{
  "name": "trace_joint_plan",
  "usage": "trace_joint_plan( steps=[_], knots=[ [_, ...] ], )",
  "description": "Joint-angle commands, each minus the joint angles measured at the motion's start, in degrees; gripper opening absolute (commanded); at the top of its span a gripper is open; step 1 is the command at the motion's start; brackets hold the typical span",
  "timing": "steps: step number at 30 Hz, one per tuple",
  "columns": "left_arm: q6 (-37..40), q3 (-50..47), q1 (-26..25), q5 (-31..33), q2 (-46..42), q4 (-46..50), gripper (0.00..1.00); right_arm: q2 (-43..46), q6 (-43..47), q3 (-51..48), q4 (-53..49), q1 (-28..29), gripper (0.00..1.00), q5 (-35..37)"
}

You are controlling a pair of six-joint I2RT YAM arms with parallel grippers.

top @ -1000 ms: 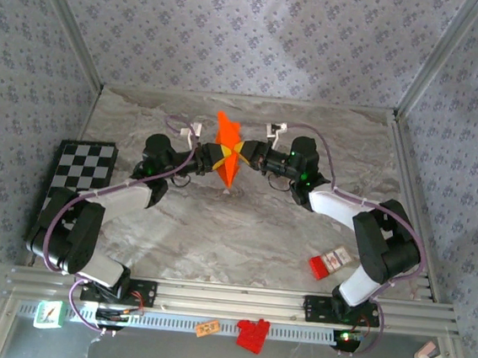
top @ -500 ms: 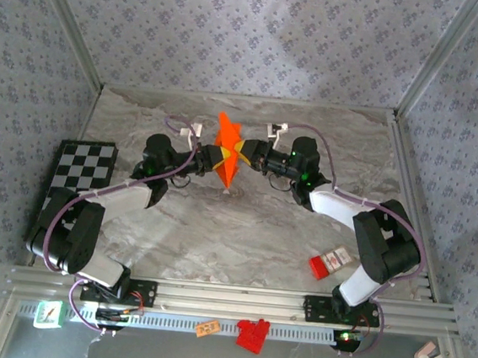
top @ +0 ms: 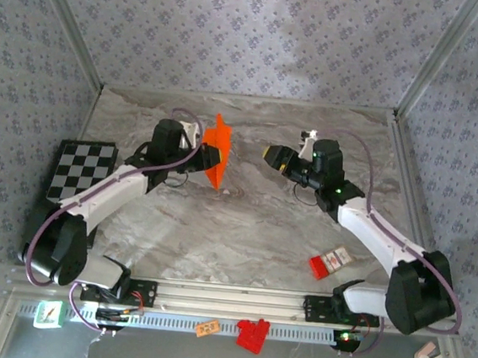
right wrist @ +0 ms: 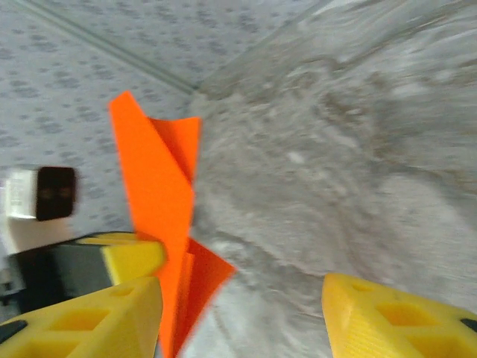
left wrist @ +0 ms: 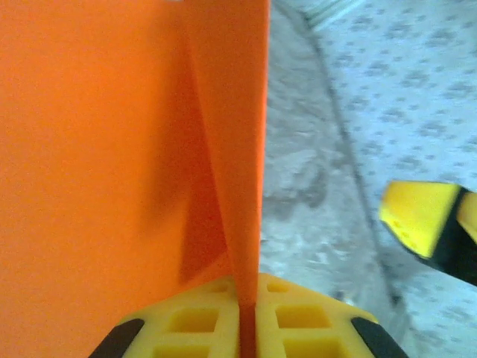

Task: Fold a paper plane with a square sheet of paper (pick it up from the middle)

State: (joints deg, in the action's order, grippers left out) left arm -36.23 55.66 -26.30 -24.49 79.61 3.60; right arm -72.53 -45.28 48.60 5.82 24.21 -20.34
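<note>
Top external: the right hand (top: 272, 155) has released and backed off, jaws apart. The left hand (top: 206, 155) alone pinches the folded paper (top: 220, 135), so a regrip probably comes next.

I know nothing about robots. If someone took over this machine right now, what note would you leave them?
Left gripper: shut on the paper, pinching its folded edge and holding it upright over the table.
Right gripper: open, empty, apart from the paper.
Done: the sheet is picked up and creased into a pointed, layered shape.
Left: it does not look like a finished plane yet; probably more folds, then setting it down.
</note>
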Motion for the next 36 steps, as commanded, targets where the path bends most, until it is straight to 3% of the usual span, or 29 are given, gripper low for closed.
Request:
trace_joint_plan(
  steps=[1,10,25,32,36],
  knots=[
    [13.4,5.9,-2.7,17.0,1.7,19.3,0.12,2.2,7.7,1.3,-14.1,-0.7,0.61,9.1],
    [18.5,20.8,-9.9,52.4,18.5,38.1,0.09,5.7,8.0,-0.7,-16.9,-1.3,0.61,13.5],
    [18.0,31.2,-15.2,71.1,41.1,46.6,0.1,7.3,6.0,-3.6,-18.1,-4.2,0.61,13.2],
    [15.4,32.8,-16.2,70.4,44.3,47.4,0.17,7.1,5.5,-4.1,-17.9,-4.8,0.61,12.4],
    [13.0,33.2,-16.6,66.4,44.6,46.9,0.23,6.5,5.3,-4.2,-17.6,-4.9,0.61,12.2]
  ],
)
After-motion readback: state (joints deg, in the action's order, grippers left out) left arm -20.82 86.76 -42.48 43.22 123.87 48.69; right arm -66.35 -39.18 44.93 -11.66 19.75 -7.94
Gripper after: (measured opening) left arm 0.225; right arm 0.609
